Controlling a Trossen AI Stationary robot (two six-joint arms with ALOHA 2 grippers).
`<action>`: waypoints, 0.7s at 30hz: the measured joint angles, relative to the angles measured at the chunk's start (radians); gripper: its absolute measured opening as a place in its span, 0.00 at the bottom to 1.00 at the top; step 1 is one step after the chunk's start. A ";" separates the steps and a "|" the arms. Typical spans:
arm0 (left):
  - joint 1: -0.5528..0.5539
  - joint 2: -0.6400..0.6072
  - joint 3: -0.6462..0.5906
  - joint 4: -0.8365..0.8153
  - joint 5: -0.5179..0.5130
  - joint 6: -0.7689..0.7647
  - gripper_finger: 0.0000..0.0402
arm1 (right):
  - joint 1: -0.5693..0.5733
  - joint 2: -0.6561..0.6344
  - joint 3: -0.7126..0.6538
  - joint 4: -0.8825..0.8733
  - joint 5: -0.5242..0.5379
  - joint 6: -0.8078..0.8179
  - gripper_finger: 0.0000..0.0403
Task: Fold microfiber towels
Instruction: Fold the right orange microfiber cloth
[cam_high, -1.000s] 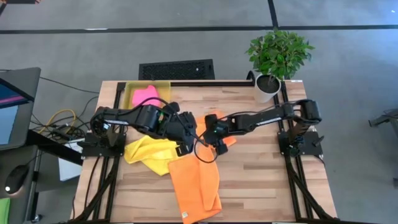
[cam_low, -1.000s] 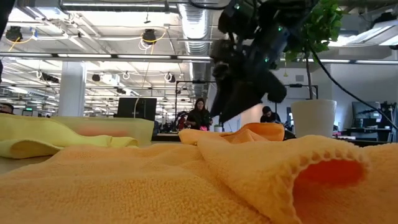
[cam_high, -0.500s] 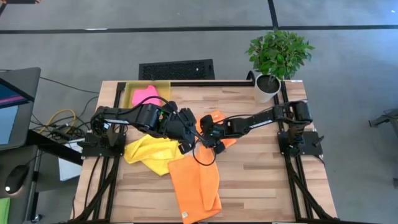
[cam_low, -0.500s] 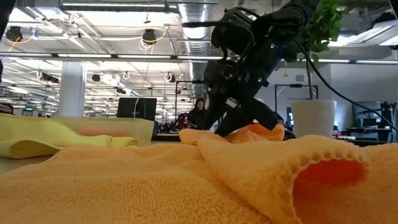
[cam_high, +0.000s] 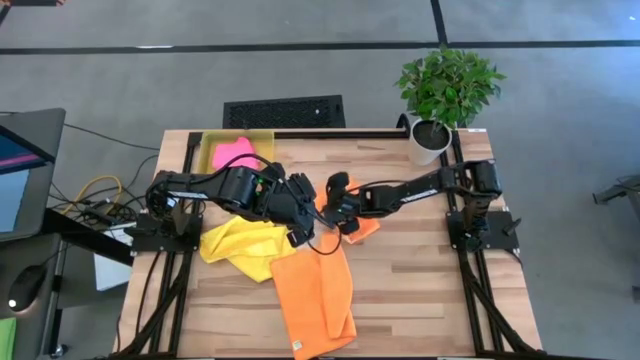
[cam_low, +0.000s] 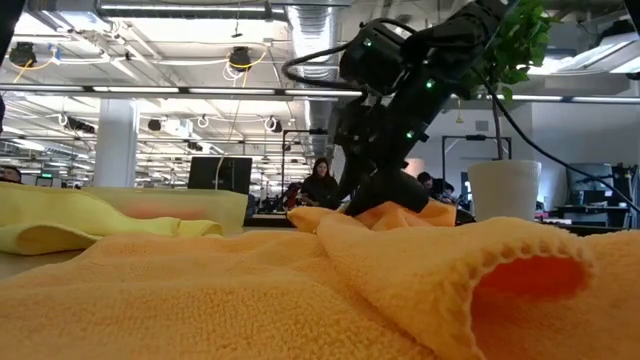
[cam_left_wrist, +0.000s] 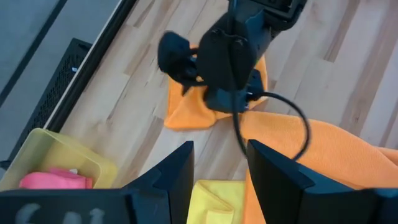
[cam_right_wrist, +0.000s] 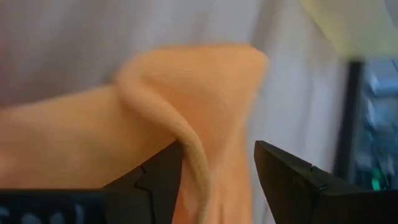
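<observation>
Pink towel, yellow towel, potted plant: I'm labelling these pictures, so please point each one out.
pink towel (cam_high: 234, 152), high view, its middle inside the bin.
yellow towel (cam_high: 243, 243), high view, its centre.
potted plant (cam_high: 447, 84), high view, its leaves.

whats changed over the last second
The right end effector dropped from above the table and swung toward the left arm, onto the small orange towel, open around a raised fold of it. The left end effector, open, and the other towels stayed put.
</observation>
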 joint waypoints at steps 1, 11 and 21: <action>0.000 0.000 0.000 0.000 0.000 0.000 0.35 | -0.007 0.000 0.000 -0.003 0.026 0.026 0.56; 0.000 0.000 0.000 0.000 0.000 0.000 0.35 | -0.096 -0.003 0.000 -0.187 0.087 0.244 0.56; 0.000 0.001 0.000 0.000 0.001 0.001 0.35 | -0.113 -0.117 0.000 -0.287 -0.085 0.224 0.56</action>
